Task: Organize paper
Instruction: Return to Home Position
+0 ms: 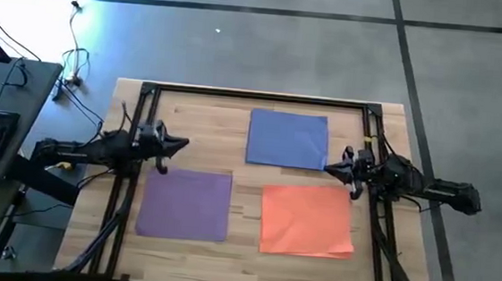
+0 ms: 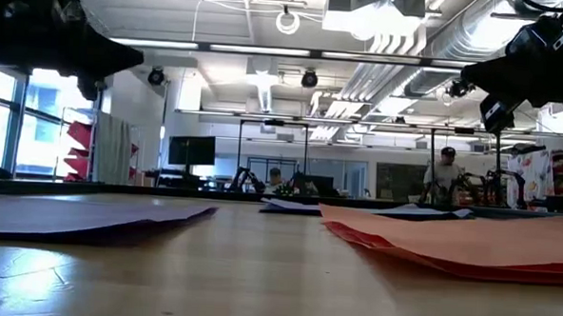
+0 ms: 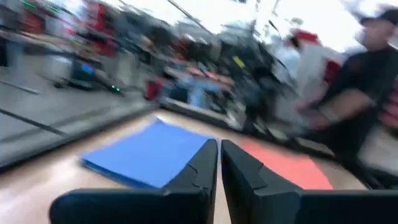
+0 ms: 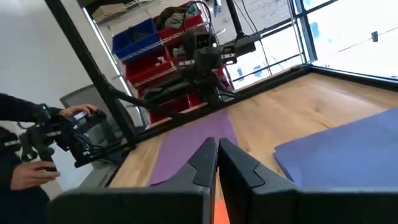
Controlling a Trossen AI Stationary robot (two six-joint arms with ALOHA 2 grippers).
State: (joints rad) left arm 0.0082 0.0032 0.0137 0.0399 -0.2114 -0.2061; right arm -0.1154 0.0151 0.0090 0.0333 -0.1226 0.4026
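Looks pretty much done imo; purple paper (image 1: 185, 204) sits just beside the left gripper (image 1: 182, 143), blue paper (image 1: 287, 140) and orange paper (image 1: 307, 218) either side of the right gripper (image 1: 331, 166); both grippers clenched empty; only parking left.

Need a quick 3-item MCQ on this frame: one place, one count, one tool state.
1. Which flat matte paper stack lies on the left arm's side? A orange B purple C blue
2. How many colour stacks lie on the wooden table? A two B three C four
3. The two tools are: A both shut, empty B both open C one holding paper

1B: the purple paper stack lies by the left tool.
2B: purple, orange paper stack, blue paper stack.
3A: fingers meet in both wrist views, right tool included.
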